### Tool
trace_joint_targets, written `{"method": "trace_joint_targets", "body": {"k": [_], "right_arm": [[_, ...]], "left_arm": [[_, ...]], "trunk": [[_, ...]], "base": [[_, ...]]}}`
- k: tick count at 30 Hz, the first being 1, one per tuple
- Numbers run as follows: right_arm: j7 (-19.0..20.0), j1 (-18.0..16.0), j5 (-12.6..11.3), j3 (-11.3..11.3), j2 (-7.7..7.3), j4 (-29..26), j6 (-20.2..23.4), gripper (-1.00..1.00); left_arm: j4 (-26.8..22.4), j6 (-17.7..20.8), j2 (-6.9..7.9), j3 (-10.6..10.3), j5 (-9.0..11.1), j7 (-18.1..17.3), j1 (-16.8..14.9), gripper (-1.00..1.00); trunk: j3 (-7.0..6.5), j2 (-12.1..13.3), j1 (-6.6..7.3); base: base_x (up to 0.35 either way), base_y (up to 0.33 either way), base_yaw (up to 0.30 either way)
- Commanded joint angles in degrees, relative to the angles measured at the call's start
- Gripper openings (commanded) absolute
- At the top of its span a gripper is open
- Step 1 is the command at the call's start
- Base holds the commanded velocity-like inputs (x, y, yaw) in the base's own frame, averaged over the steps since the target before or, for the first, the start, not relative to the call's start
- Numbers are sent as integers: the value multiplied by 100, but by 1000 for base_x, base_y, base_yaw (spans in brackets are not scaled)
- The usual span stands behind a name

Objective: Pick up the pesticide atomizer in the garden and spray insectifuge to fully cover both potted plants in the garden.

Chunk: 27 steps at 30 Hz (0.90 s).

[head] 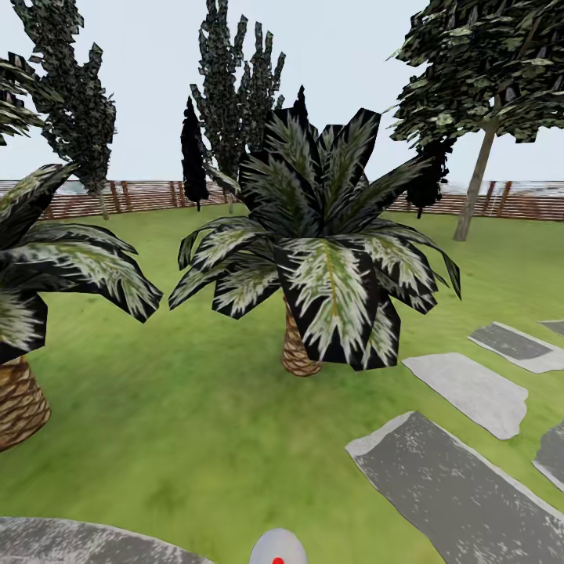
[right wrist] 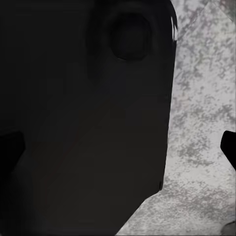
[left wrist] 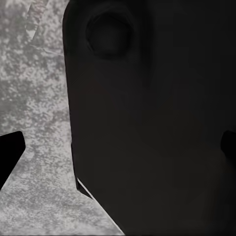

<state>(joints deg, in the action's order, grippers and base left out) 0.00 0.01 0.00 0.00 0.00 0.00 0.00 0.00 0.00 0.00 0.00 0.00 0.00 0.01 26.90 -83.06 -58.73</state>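
Note:
The pesticide atomizer, the insectifuge and the two potted plants are out of view. The head view looks over the garden lawn [head: 196, 439]. In the left wrist view my left gripper [left wrist: 118, 147] is open: one dark fingertip [left wrist: 11, 150] and the other at the opposite edge stand far apart, with a dark part of my own body and grey paving [left wrist: 39, 98] behind them. My right gripper [right wrist: 118, 147] is also open, with one fingertip [right wrist: 229, 147] against grey paving [right wrist: 201, 108]. Nothing is held by either.
A scaly-trunked palm [head: 301, 345] with dark white-striped fronds stands straight ahead, a second palm [head: 19, 399] at the left edge. Grey stepping stones [head: 454, 486] run along the right. The round patio's rim [head: 70, 540] is at my feet. A brown slatted fence [head: 149, 196] and trees close the far side.

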Motion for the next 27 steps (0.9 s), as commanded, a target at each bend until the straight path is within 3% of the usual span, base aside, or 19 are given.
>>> {"method": "trace_joint_targets", "body": {"k": [1,5,12,16,20,27], "right_arm": [[4,-34,-17,-33,-33,-33,-33,100],[7,-81,-2,-162,-15,-164,-162,100],[9,-287,8,23,210,-298,-52,100],[9,-305,11,22,226,-269,68,100],[9,-307,22,24,200,-301,56,100],[-22,-308,27,26,-19,-527,49,100]], "left_arm": [[-33,-33,33,33,-18,-9,-34,100],[-164,-162,84,133,-23,-14,-167,100],[-262,-128,7,-17,19,-9,-3,100],[-265,-109,9,-13,33,-9,23,100],[-279,-109,27,-10,35,-5,10,100],[-491,-108,251,8,53,12,-7,100]], "trunk": [[3,-2,0],[3,-2,0],[3,-2,0],[3,-2,0],[3,-2,0],[3,-2,0]], "base": [[0,0,0],[0,0,0],[-48,0,0],[-283,0,0],[-327,0,0],[-335,0,0]]}}
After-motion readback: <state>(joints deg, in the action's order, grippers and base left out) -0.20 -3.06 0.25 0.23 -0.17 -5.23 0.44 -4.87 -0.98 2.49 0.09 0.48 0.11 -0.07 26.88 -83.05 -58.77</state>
